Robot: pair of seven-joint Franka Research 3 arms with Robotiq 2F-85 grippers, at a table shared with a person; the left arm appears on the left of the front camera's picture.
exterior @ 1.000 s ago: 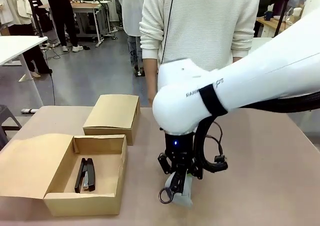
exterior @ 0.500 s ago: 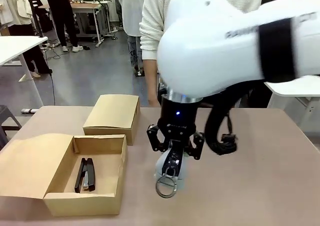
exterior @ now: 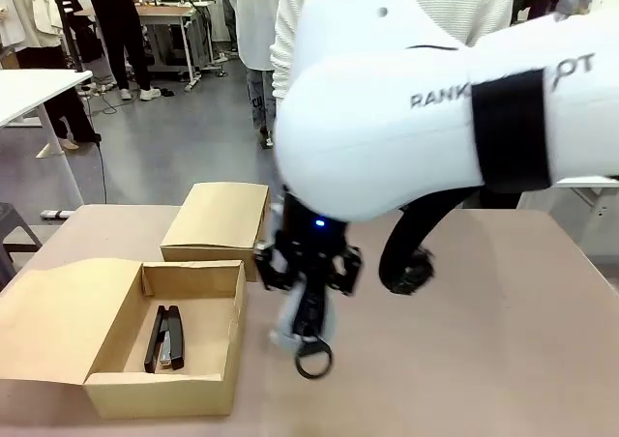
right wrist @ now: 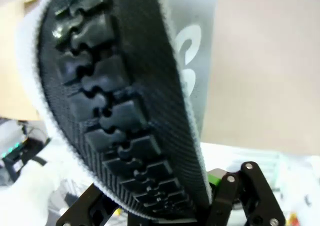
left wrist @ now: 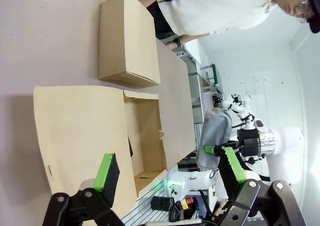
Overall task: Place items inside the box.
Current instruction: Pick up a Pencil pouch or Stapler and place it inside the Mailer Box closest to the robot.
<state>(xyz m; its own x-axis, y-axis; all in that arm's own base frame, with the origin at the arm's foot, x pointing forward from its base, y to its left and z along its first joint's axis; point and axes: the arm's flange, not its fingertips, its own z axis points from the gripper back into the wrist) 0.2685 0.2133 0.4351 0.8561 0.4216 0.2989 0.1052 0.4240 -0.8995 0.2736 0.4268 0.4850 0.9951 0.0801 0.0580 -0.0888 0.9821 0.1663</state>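
1. The right arm (exterior: 387,118) carries the dark letters "RANK" on its white casing, just beside a black band (exterior: 511,132). Two more letters past the band read "OT".
2. In the right wrist view, the grey pouch (right wrist: 197,46) shows white curved strokes of print on its cloth. Too little of the print shows to read as a word. A black zip (right wrist: 110,111) with heavy teeth runs along the pouch's edge.
3. The right claw (exterior: 308,311) is clamped on the grey pouch, which hangs below it. A metal ring (exterior: 312,360) sits at the pouch's lower end. The pouch is just beside the right wall of the open box (exterior: 160,395). Blur hides whether the ring touches the table (exterior: 484,340).
4. The front view looks down into the open box, where a black stapler (exterior: 166,337) lies on its floor. A closed box (exterior: 218,219) stands just behind the open one.
5. In the left wrist view, the left claw (left wrist: 167,168) is spread wide, its green pads (left wrist: 107,170) well apart and nothing between them. It is held off to the side of the open box.
6. The left wrist view also shows the pouch from the side, past the open box, with a green pad of the right claw pressed against its cloth. A person (left wrist: 220,6) in a pale knit top stands at the table's far edge.
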